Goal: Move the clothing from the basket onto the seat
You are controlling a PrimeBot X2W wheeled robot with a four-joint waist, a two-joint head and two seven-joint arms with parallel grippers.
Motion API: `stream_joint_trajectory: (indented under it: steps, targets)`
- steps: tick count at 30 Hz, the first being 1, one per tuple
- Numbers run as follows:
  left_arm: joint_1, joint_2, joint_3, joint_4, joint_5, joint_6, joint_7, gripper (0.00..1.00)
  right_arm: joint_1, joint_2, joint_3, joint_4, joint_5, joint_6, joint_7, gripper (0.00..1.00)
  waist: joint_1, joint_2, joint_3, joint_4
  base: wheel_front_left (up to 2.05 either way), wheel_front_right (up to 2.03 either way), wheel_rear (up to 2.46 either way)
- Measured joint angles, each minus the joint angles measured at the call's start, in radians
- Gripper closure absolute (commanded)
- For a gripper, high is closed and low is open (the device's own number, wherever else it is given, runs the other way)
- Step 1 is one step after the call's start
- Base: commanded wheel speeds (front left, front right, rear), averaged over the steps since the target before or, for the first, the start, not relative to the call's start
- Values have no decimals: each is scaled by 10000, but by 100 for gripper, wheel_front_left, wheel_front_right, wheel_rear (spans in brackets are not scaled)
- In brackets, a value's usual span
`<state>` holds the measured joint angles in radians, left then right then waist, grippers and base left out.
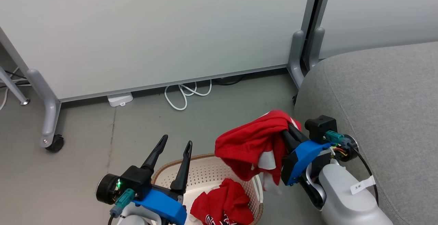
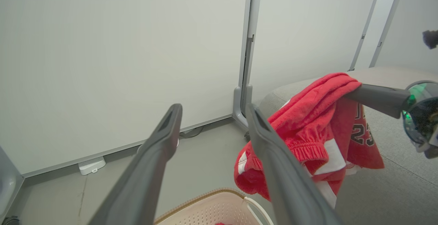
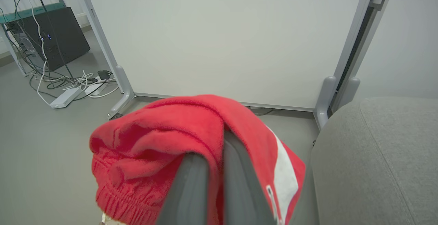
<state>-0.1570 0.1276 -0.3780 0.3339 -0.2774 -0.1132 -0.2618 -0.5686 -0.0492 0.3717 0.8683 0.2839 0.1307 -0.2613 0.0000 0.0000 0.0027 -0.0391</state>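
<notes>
Head view: the right gripper [image 1: 290, 131] is clamped on a red garment [image 1: 248, 146] hanging above the far side of the basket [image 1: 205, 173], beside the grey seat [image 1: 383, 95]; a second red piece [image 1: 222, 202] lies in the basket, and the left gripper [image 1: 177, 140] stands spread and empty. Left wrist view: the cloth drapes over the right fingers [image 2: 376, 96], its numbered part dangling by the seat's edge. Right wrist view: fabric bunches over nearly closed fingers, a shallow-looking hold, so a quick swing could drop it on the floor [image 3: 51, 143].
</notes>
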Motion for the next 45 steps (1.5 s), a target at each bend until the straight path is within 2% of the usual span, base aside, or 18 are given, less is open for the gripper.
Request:
stream_joint_trajectory:
  steps: [7,14,21,39,45]
  targets:
    - [35,-199,205,-69,272,-109,0,0,1,2,0,-81,6,0,0,100,0,0,44,-175,0,0,0]
    - [71,-274,332,-211,359,-151,0,0,-9,0,59,-190,38,0,0,100,0,0,119,-752,0,0,0]
    - [78,-251,311,-407,311,-159,0,0,-14,-2,192,-359,115,0,0,100,0,0,213,-1684,0,0,0]
    - [-92,-25,144,-460,207,-159,0,0,29,-10,92,-617,255,0,-2,100,1,0,622,-4576,0,0,0]
    - [-399,86,-251,-387,132,-161,0,0,179,-15,-395,-826,142,0,0,100,1,0,899,-5015,0,0,0]
